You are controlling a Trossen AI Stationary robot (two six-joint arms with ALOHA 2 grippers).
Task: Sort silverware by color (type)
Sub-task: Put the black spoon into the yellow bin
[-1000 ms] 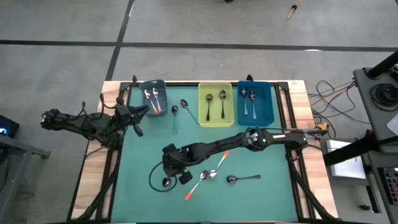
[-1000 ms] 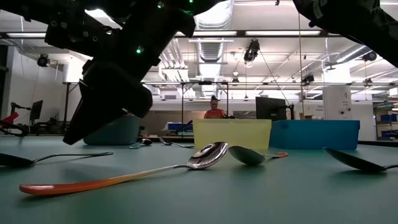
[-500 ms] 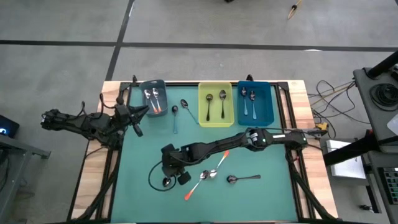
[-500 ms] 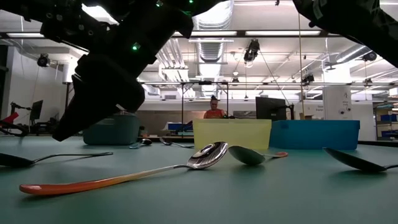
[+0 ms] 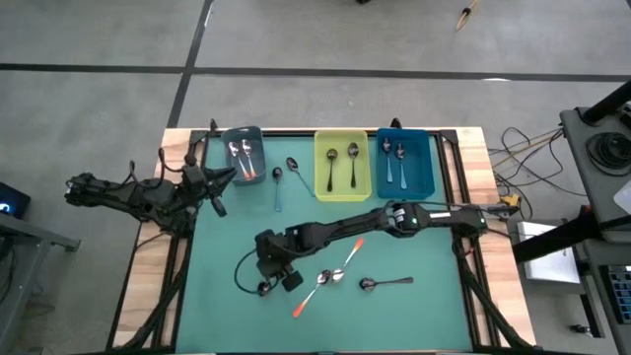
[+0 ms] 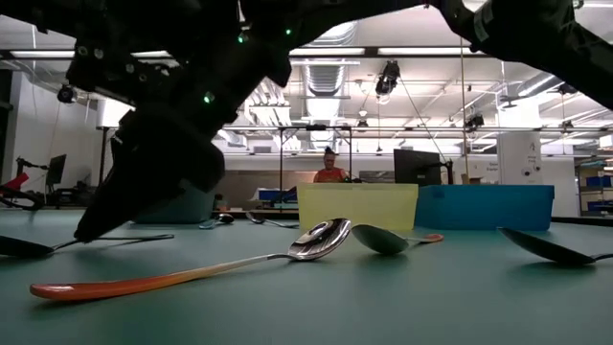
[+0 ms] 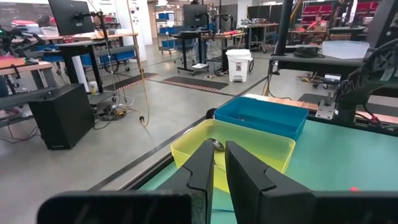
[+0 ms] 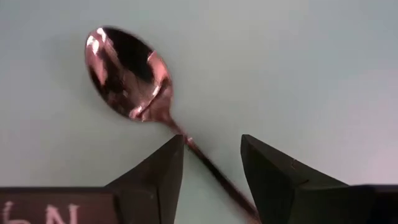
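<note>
A dark-handled spoon [image 8: 124, 71] lies flat on the green mat [image 5: 424, 316] near the left front; its bowl [image 5: 262, 289] shows beside my right gripper [image 5: 266, 283]. That gripper [image 8: 211, 168] is open and slants down over it, one finger on either side of the thin handle [image 8: 205, 162], without plainly touching it. In the low view the spoon [image 6: 19, 247] lies at the left, under the dark fingers [image 6: 96, 225]. My left gripper [image 5: 219, 192] waits shut at the table's left edge, its fingers [image 7: 205, 168] level and holding nothing.
Two orange-handled spoons [image 5: 315, 293] [image 5: 352, 249] and a dark one [image 5: 385, 284] lie loose mid-mat. Two blue-handled spoons lie by the bins. A grey bin [image 5: 244, 135], a yellow bin [image 5: 342, 195] and a blue bin [image 5: 404, 190] line the far edge.
My right gripper has tipped further downward, and its fingertips have come lower toward the mat over the dark-handled spoon at the left. The spoons have stayed where they were.
</note>
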